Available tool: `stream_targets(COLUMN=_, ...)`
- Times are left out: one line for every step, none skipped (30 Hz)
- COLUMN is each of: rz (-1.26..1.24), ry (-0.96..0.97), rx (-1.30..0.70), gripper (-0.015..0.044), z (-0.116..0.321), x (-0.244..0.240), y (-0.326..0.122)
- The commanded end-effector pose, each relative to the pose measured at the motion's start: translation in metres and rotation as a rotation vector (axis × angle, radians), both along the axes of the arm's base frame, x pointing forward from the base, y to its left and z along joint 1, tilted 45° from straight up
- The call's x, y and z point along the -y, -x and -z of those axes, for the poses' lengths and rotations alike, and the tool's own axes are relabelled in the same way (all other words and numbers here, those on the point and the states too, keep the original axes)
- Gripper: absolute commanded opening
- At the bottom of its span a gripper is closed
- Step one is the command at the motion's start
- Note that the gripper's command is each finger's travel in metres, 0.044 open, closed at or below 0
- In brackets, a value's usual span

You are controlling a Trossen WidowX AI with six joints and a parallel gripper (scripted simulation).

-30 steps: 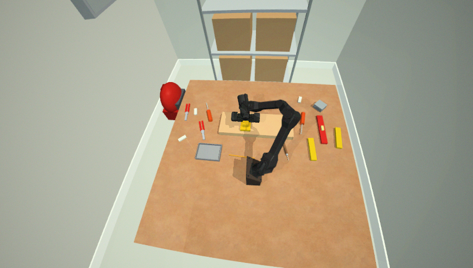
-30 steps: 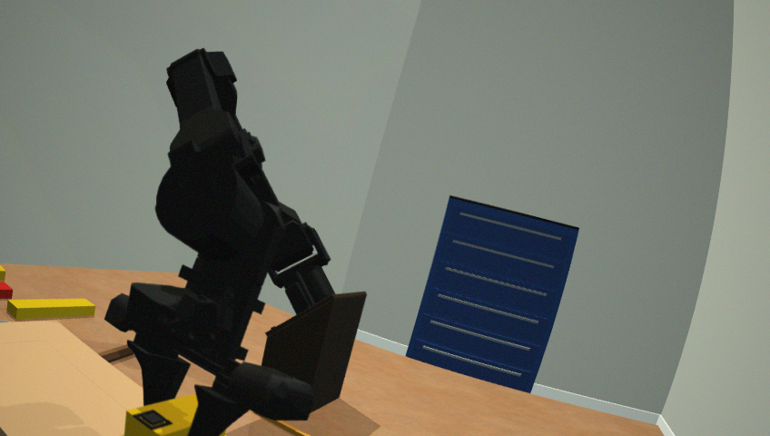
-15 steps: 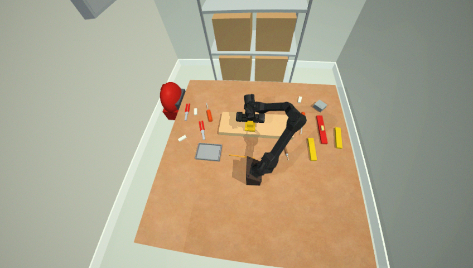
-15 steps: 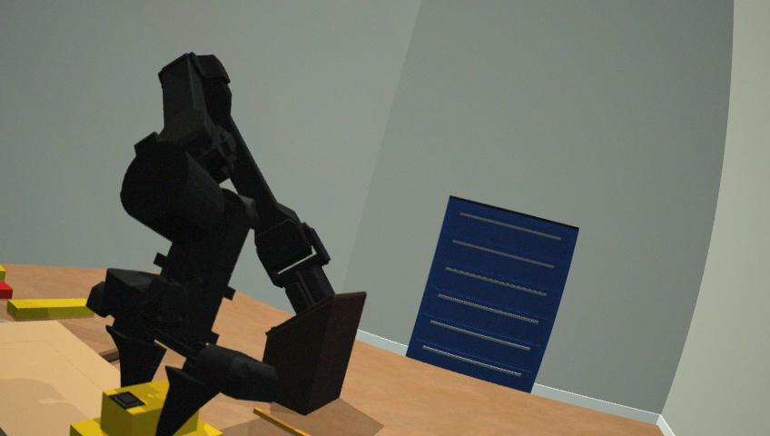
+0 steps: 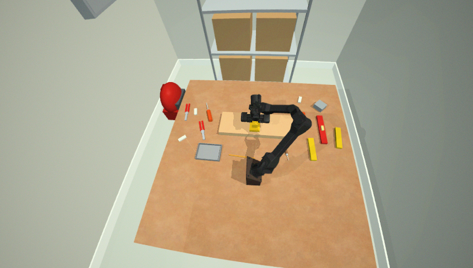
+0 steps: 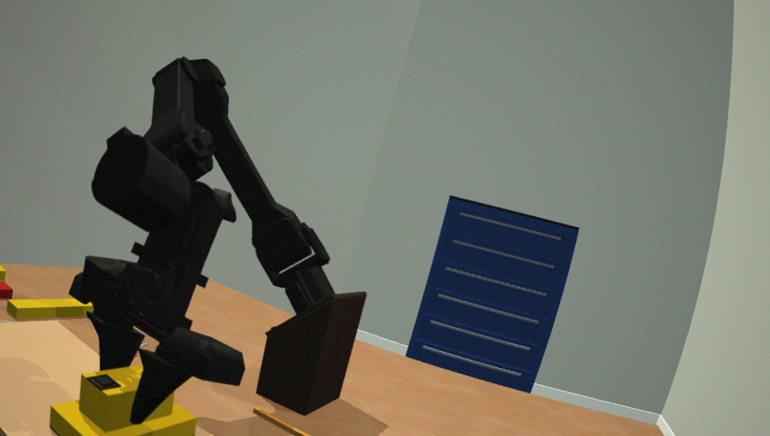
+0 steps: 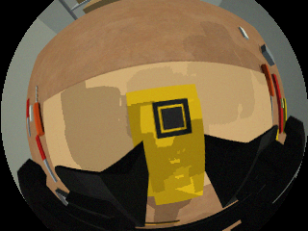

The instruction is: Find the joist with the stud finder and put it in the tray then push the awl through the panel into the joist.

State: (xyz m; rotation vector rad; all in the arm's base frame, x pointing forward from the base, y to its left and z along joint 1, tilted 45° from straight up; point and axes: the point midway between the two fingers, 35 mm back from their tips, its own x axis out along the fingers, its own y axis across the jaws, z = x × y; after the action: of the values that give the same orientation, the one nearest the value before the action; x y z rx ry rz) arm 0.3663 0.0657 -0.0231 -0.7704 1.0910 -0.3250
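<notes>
1. Stud finder (image 5: 254, 127) (image 6: 100, 402) (image 7: 175, 185) right between my fingers, folks, and my claw (image 5: 255, 124) (image 6: 125, 397) (image 7: 169, 141) is shut on it, the fingers part-way apart, one black finger on each side!
2. Look at my arm (image 5: 280, 140) (image 6: 242, 162): up from the base (image 5: 254, 181) (image 6: 327, 372), bowing out to the claw's right, bent high at the elbow, then folding back across to the wrist, with the fingertips pointing down.
3. And what a bright yellow number, a narrower block on a wider foot, a dark square screen framed in black on top, patches of shadow across it!
4. Below the claw lies the pale wooden panel (image 5: 227, 125) (image 6: 34, 356) (image 7: 87, 149), with the finder over its near part; whether the foot touches, I can't tell.
5. Tray (image 5: 208, 152) over to the claw's left, back toward the base, nothing in it. Brown-handled tool (image 5: 286, 154) to the right, partly hidden by my arm.
</notes>
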Motion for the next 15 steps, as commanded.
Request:
stream_targets(rz=0.007, ry=0.006, rx=0.008, gripper=0.0, z=-0.01, x=0.011, y=-0.002)
stream_targets(rz=0.007, ry=0.007, rx=0.008, gripper=0.0, z=-0.012, x=0.012, y=-0.002)
stream_targets(rz=0.007, ry=0.007, rx=0.008, gripper=0.0, z=-0.013, x=0.014, y=-0.002)
stream_targets(rz=0.007, ry=0.007, rx=0.008, gripper=0.0, z=-0.015, x=0.016, y=-0.002)
stream_targets(rz=0.007, ry=0.007, rx=0.008, gripper=0.0, z=-0.016, x=0.017, y=-0.003)
stream_targets(rz=0.007, ry=0.007, rx=0.008, gripper=0.0, z=-0.018, x=0.019, y=-0.003)
stream_targets(rz=0.007, ry=0.007, rx=0.008, gripper=0.0, z=-0.019, x=0.02, y=-0.003)
stream_targets(rz=0.007, ry=0.007, rx=0.008, gripper=0.0, z=-0.021, x=0.022, y=-0.003)
stream_targets(rz=0.007, ry=0.007, rx=0.008, gripper=0.0, z=-0.022, x=0.023, y=-0.004)
stream_targets(rz=0.007, ry=0.007, rx=0.008, gripper=0.0, z=-0.024, x=0.025, y=-0.004)
stream_targets(rz=0.007, ry=0.007, rx=0.008, gripper=0.0, z=-0.025, x=0.026, y=-0.004)
stream_targets(rz=0.007, ry=0.008, rx=0.008, gripper=0.0, z=-0.027, x=0.028, y=-0.005)
stream_targets(rz=0.007, ry=0.008, rx=0.008, gripper=0.0, z=-0.028, x=0.029, y=-0.005)
stream_targets(rz=0.007, ry=0.008, rx=0.008, gripper=0.0, z=-0.03, x=0.031, y=-0.005)
stream_targets(rz=0.007, ry=0.008, rx=0.008, gripper=0.0, z=-0.031, x=0.032, y=-0.005)
